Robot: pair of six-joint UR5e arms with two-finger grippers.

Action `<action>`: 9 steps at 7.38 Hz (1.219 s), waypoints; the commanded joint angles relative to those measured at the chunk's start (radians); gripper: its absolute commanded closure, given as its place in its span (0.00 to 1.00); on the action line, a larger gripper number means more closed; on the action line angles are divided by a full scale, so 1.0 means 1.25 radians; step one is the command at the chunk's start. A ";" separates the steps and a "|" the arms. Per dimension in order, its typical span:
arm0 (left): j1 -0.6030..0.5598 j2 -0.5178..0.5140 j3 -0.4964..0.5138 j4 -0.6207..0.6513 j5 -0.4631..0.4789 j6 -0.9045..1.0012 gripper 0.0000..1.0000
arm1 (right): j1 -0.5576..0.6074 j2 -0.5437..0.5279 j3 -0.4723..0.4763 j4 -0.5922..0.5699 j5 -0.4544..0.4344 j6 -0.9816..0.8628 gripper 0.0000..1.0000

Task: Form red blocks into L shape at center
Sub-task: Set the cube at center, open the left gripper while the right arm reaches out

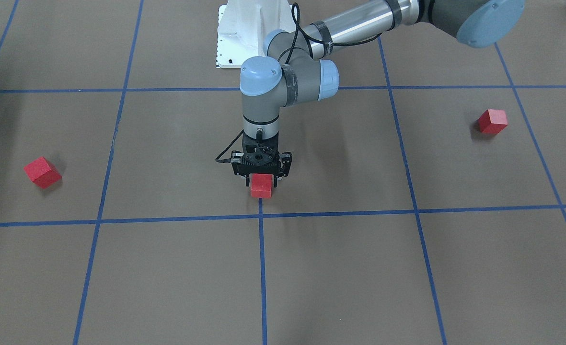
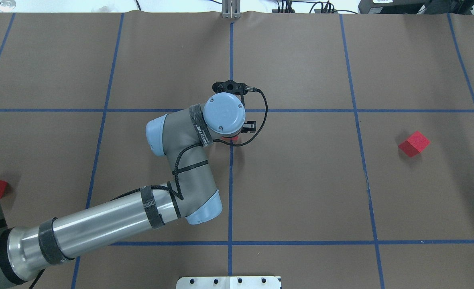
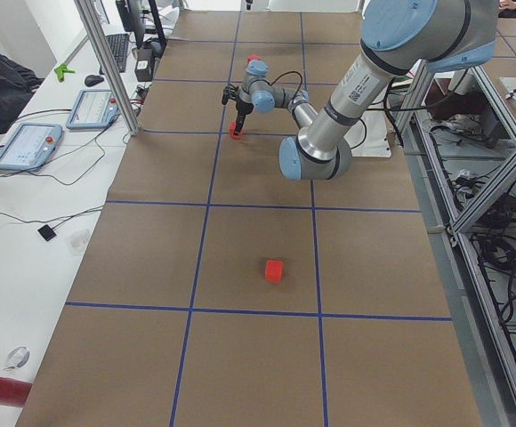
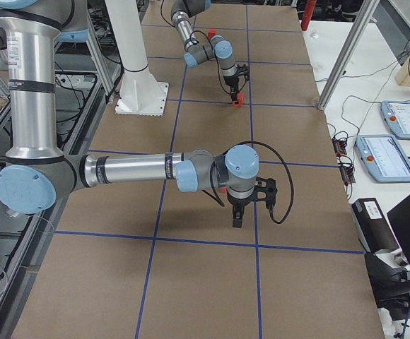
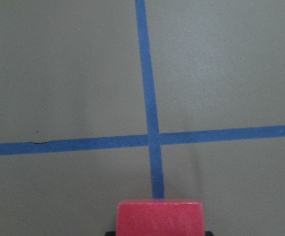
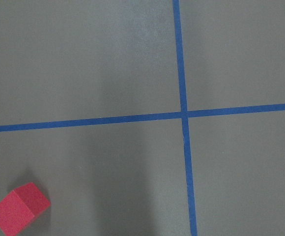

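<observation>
With L gripper (image 1: 262, 180) clamped on small matte red cube (image 1: 261, 190) just robot-side of blue tape cross (image 1: 260, 211), lower flat, edges square to tape, then release; can't tell R gripper (image 4: 237, 222) aperture.

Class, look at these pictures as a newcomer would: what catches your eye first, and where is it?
The left gripper grips the centre block close to a blue tape crossing mid-table. The right block and the left block lie far off on either side, each alone on the brown table.
</observation>
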 commanded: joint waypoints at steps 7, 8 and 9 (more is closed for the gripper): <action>-0.275 0.149 -0.197 0.012 -0.260 0.099 0.00 | -0.120 0.015 0.063 0.079 0.041 0.010 0.01; -0.325 0.258 -0.270 0.009 -0.311 0.185 0.00 | -0.145 0.036 0.069 0.080 0.035 0.056 0.01; -0.362 0.354 -0.328 0.001 -0.322 0.256 0.00 | -0.189 0.048 0.068 0.080 0.004 0.110 0.01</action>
